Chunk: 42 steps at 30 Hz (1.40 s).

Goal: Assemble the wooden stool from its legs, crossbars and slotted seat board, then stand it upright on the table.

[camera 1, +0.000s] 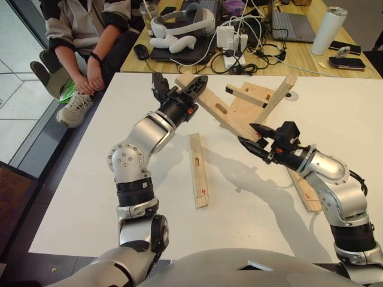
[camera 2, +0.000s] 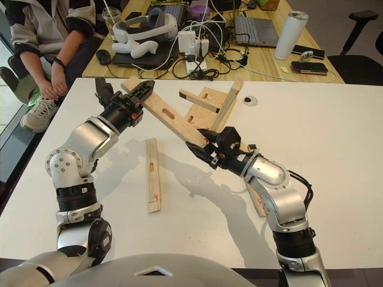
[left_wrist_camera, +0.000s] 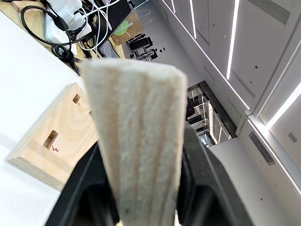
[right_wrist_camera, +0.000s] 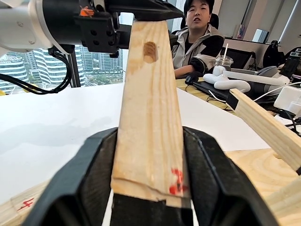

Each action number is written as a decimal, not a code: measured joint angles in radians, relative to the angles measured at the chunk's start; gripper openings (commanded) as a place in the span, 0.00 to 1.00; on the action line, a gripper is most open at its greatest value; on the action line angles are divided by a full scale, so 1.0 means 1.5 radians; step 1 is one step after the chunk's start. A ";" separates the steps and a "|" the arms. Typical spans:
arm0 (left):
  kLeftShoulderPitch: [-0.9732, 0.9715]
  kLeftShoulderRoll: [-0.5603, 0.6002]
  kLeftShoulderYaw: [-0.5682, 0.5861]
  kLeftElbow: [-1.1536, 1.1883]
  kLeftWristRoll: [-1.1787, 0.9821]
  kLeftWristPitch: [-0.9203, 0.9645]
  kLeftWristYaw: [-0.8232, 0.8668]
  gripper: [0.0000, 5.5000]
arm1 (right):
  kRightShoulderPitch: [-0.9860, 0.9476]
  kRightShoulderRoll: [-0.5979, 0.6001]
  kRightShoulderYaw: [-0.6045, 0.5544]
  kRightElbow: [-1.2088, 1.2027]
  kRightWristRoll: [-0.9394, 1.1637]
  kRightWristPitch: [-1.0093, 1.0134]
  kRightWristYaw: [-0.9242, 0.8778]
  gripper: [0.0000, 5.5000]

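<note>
Item 1: long pale wooden leg with an oblong slot (camera 1: 212, 107), held slanting above the table; red scribble at its lower end, illegible.
Left gripper (camera 1: 182, 81): clamped on the leg's upper end.
Right gripper (camera 1: 248, 136): clamped on the lower end.
Item 2: pale slotted seat board (camera 1: 248, 113), on the white table (camera 1: 90, 197) behind the held leg, with a tilted leg (camera 1: 278, 95) and a short crossbar (camera 1: 245, 95) fitted.
Item 3: loose slotted leg (camera 1: 198, 170), flat between the arms; its red handwritten mark reads like a 4.
Item 4: wooden piece (camera 1: 305, 191) under the right arm, red mark.
</note>
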<state>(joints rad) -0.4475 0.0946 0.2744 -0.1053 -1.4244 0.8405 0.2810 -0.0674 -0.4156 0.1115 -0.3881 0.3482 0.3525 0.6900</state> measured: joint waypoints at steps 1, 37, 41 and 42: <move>0.000 0.014 0.002 0.005 0.010 0.001 0.005 0.18 | -0.007 0.004 -0.004 0.000 -0.002 -0.002 -0.016 0.49; 0.002 -0.049 -0.234 0.008 0.783 -0.426 -0.111 0.18 | -0.094 0.259 -0.161 -0.109 -0.219 0.115 -0.501 0.84; -0.008 -0.085 -0.232 0.060 0.812 -0.466 -0.107 0.18 | -0.031 0.276 -0.179 -0.113 -0.164 0.211 -0.485 0.84; -0.015 -0.091 -0.230 0.079 0.815 -0.476 -0.109 0.18 | -0.010 0.291 -0.180 -0.116 -0.146 0.251 -0.485 0.84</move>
<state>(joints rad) -0.4697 -0.0423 -0.0707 0.0126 -0.2018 0.1259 0.1179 -0.0830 0.0201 -0.1584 -0.5627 0.1290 0.7288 -0.0369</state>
